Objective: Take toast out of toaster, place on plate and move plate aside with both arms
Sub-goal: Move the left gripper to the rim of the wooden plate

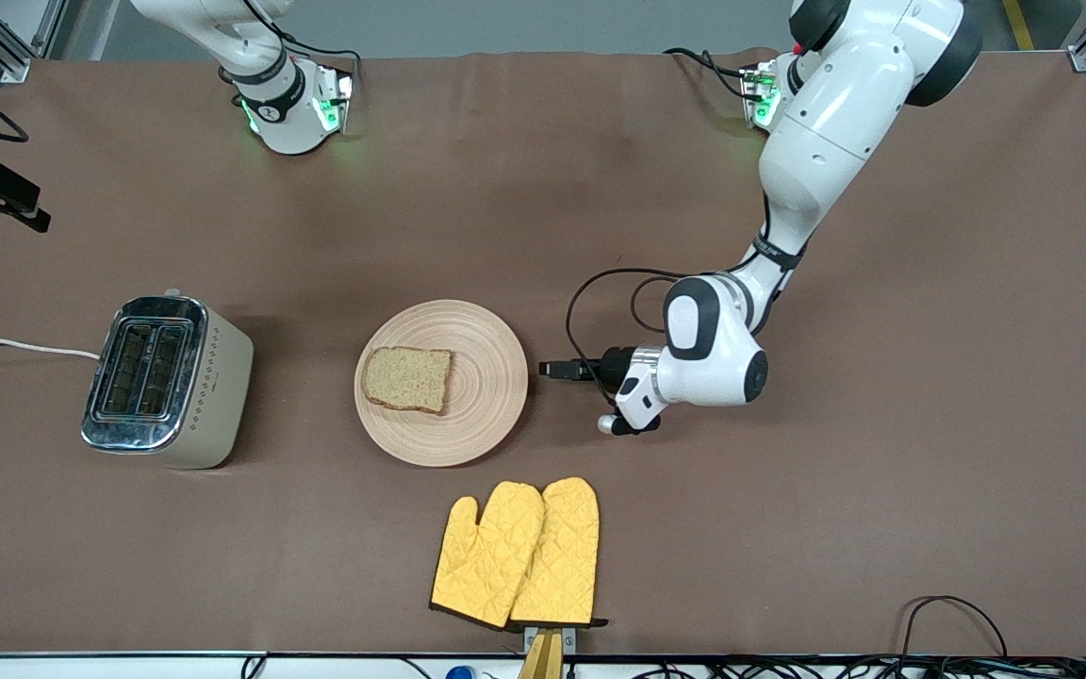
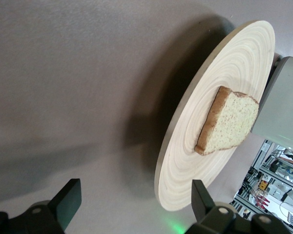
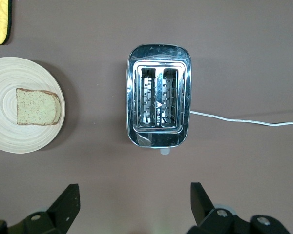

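I see white jointed arms (image 1: 826, 123), black joint bands, black looping cables (image 1: 600, 292), green base lights (image 1: 321, 113).

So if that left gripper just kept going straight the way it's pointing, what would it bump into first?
Most likely the rim of the plate. The left gripper sits low beside it, open and aimed at its edge; the toast lies farther in.

Left gripper (image 2: 134, 202) low, fingers spread; right gripper (image 3: 134, 204) likewise, high.
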Robot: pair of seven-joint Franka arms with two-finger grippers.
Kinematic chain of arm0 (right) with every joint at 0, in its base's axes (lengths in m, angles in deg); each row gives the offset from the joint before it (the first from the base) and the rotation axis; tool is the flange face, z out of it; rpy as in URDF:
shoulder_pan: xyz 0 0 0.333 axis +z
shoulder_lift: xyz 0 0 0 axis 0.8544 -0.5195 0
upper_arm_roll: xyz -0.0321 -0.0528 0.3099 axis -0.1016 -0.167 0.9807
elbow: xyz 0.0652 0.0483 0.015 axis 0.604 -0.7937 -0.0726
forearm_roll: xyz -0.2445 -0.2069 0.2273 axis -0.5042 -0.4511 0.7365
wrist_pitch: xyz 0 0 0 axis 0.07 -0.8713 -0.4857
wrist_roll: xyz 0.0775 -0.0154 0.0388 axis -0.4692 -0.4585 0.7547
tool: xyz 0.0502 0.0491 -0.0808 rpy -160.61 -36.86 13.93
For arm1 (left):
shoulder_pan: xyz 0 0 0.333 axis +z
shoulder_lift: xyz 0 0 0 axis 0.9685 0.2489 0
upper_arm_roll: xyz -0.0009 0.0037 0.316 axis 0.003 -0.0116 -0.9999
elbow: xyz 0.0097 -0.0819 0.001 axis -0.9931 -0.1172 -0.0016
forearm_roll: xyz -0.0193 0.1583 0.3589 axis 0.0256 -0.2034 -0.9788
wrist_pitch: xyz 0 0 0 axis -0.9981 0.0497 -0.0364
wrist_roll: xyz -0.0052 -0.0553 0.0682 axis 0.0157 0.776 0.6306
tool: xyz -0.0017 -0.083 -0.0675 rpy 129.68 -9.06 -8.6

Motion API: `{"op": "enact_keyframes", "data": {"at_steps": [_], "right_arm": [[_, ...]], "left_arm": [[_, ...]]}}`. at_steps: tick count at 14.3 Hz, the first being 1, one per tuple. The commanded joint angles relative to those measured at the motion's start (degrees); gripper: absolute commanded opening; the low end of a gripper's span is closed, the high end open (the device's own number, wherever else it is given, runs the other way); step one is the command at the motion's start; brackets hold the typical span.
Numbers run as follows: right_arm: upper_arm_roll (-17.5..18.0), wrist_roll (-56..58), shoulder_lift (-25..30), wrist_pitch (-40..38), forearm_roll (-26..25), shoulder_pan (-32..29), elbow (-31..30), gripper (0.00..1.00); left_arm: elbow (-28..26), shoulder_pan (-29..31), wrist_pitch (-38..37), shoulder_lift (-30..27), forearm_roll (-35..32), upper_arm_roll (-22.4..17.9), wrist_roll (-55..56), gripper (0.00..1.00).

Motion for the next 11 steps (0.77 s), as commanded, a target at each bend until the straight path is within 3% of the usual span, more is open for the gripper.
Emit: {"op": "enact_keyframes", "data": {"at_steps": [1,8,11], "right_arm": [[0.2,-1.1,0.7,0.0,-1.3,0.2,-0.8,1.0],[0.1,-0.9,0.6,0.0,-1.7,0.1,-0.9,1.0],[0.0,-0.8,0.6,0.0,-1.7,0.1,-0.8,1.0]], "left_arm": [[4.4,-1.7,1.8,3.1,3.6,0.0,-0.4,0.99],[8.0,-6.0,6.8,5.4,7.7,0.0,-0.4,0.99],[8.7,-6.4,7.3,5.9,7.6,0.0,-0.6,0.85]]}}
